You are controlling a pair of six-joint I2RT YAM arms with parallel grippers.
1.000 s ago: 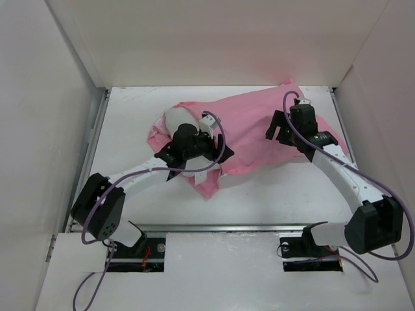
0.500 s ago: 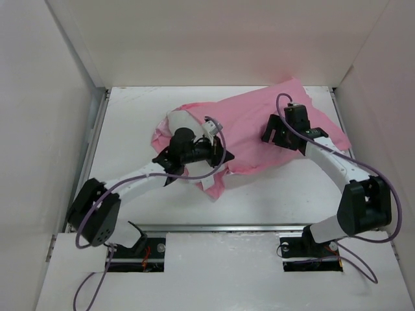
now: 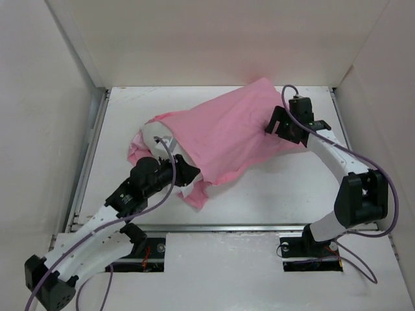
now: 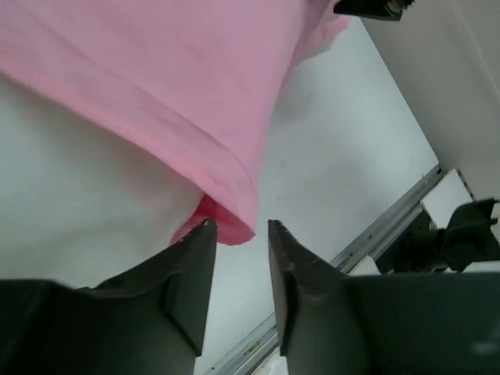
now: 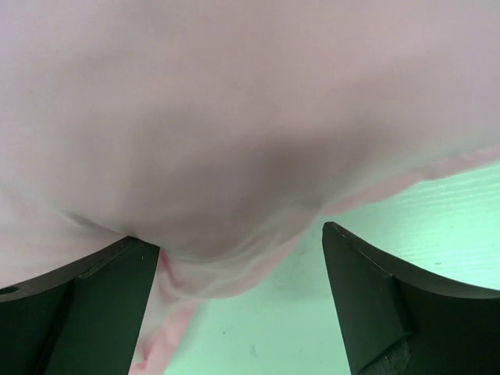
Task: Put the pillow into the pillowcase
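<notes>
Top external shows 1 pillow (image 3: 154, 130) mostly inside 1 pillowcase (image 3: 227, 129); left fingers (image 4: 187, 289) narrowly apart, right fingers (image 5: 375, 305) wide, neither gripping

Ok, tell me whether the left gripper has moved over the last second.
Yes: the left gripper has drawn back nearer the front rail, and leftward.

Plain pink pillowcase (image 3: 227, 129), white pillow (image 4: 78, 203), white table (image 3: 279, 188)

Inside a robotics laboratory test cell: plain white panels (image 3: 220, 39) enclose a white table (image 3: 279, 191) on three sides; two robot arms (image 3: 337, 159) are bolted at the table's near edge beside a metal rail (image 3: 246, 228), purple cables (image 3: 391, 194) looping from them.
</notes>
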